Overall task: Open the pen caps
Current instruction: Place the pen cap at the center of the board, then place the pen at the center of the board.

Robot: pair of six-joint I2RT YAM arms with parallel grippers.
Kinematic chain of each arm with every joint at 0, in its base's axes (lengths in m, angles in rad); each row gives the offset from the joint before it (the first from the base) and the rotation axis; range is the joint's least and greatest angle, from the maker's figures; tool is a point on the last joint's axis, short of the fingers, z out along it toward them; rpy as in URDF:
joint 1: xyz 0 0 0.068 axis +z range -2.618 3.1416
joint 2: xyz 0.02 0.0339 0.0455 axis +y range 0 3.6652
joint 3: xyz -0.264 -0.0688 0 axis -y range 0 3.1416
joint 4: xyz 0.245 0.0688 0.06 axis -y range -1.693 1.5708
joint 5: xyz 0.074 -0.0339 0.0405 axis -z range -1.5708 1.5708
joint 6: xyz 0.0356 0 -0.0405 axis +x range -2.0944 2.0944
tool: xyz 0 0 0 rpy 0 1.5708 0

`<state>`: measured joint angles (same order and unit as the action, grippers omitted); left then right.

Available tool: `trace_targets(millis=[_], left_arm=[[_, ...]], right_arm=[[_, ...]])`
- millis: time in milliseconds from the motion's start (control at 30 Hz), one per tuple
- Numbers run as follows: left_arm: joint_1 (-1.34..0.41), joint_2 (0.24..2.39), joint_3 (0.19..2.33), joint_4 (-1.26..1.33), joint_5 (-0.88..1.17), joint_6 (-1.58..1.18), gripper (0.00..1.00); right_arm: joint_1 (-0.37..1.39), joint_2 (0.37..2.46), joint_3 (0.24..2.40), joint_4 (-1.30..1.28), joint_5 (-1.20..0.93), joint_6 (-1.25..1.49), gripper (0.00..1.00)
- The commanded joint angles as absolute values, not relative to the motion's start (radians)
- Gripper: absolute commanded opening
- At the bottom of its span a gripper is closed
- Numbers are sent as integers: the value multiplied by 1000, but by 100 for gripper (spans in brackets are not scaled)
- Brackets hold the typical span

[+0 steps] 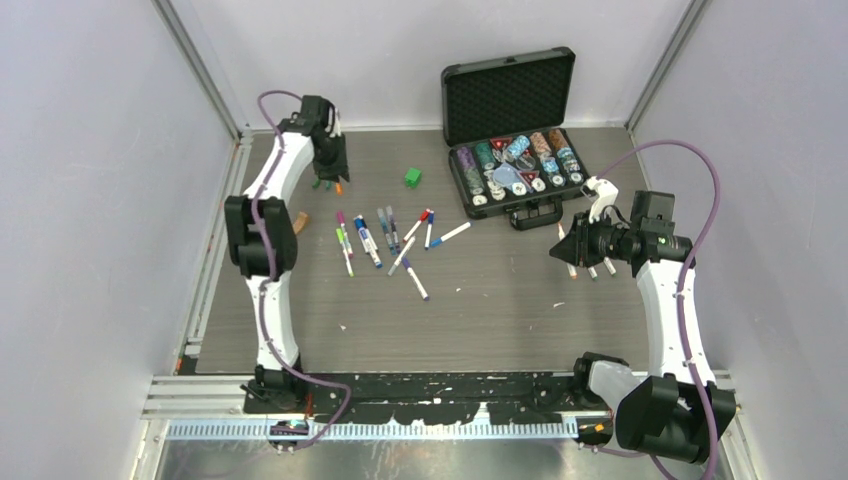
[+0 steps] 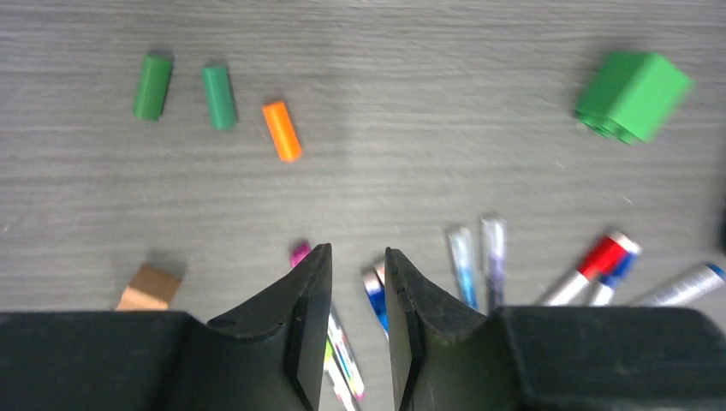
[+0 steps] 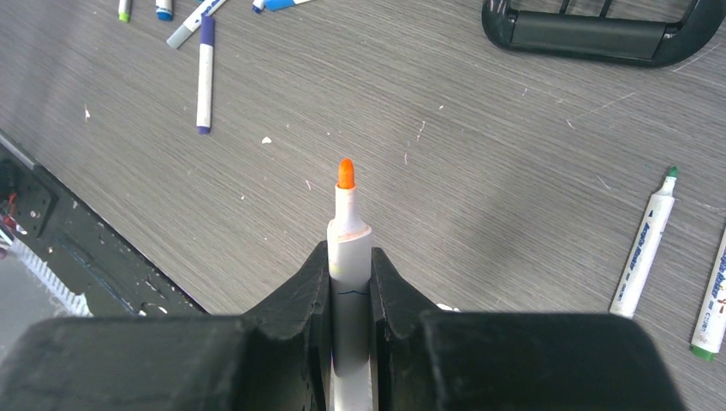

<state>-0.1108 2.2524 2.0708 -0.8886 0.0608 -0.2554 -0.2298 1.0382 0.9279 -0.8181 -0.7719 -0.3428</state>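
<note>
Right wrist view alone makes plain the orange-tipped pen (image 3: pixel 346 201), uncapped, gripped lengthwise in the right jaws, tip pointing outward; left jaws stand narrowly apart, empty.

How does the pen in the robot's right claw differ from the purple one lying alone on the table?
The orange pen is clamped in the right gripper, off the table; the purple pen lies flat on it. The orange pen's tip is bare; the purple pen looks capped. Both have pale barrels.
</note>
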Motion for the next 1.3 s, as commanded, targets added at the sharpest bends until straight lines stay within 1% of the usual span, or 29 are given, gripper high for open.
trace_targets(millis=[0,100,233,267,333,433,467,533,567,633,733,800,933,1033,1267], left_arm=[[-104,1996,1928,-769,186,-296,32],[-105,1850,1764,-702,235,-329,33],[-105,1656,1600,-664,261,-330,38],[-104,1609,1547,-651,269,-332,41],[-104,1502,1435,-607,304,-340,43],[-98,1352,1268,-548,324,-333,55],[-91,1301,1223,-540,322,-332,61],[-79,1210,1143,-535,294,-339,79],[-78,1163,1102,-527,282,-340,86],[-78,1079,1025,-489,292,-335,93],[-82,960,941,-460,320,-321,99],[-88,910,903,-469,315,-300,100],[-131,846,900,-502,259,-267,100],[-155,819,901,-511,228,-247,100],[-176,789,902,-517,224,-235,100]], right_arm=[[-235,1042,965,-811,-781,-361,0],[-238,1042,962,-807,-777,-365,0],[-247,1043,957,-801,-770,-367,0],[-249,1042,957,-799,-770,-367,0],[-260,1039,956,-794,-767,-368,0],[-278,1034,951,-785,-757,-364,0],[-285,1033,951,-783,-755,-364,0],[-296,1033,950,-780,-745,-362,0],[-301,1035,950,-777,-741,-361,0],[-308,1039,948,-771,-729,-360,0],[-314,1054,950,-770,-692,-367,0],[-320,1063,949,-767,-663,-371,0],[-324,1081,959,-767,-582,-388,0],[-324,1094,960,-768,-518,-406,0],[-324,1139,942,-758,-329,-504,0]])
